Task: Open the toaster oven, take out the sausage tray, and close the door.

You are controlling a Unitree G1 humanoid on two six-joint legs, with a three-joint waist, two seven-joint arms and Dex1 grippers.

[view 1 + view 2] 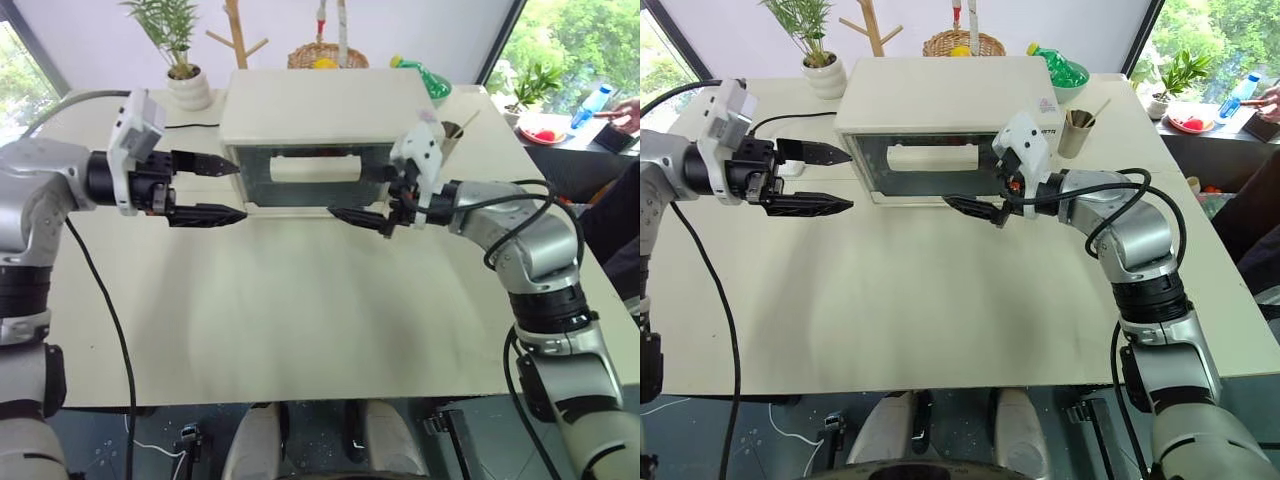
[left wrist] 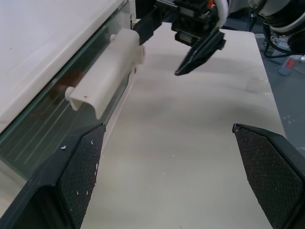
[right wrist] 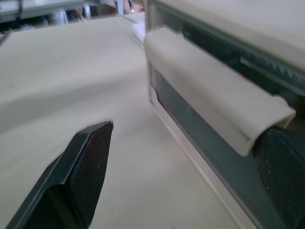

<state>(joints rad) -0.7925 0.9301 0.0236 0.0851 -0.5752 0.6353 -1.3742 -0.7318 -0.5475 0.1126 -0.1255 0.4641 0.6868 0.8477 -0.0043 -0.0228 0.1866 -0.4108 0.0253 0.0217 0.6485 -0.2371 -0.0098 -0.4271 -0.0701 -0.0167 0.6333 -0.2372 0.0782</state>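
I've got both arms at the toaster oven [image 1: 320,130] front, door [image 1: 930,165] shut — sausage tray presumably inside, can't see it. Right gripper [image 1: 985,195] spread wide by the bar handle [image 3: 214,95], prob. to hook it; left gripper [image 1: 205,190] spread too, holding nothing.

A pale tabletop [image 1: 300,320] carries a potted plant in a white pot [image 1: 185,75] at its far left. A wicker basket [image 1: 962,42] and a green bottle [image 1: 1058,68] sit along the far edge, and a cup of sticks [image 1: 1075,132] stands to the right.
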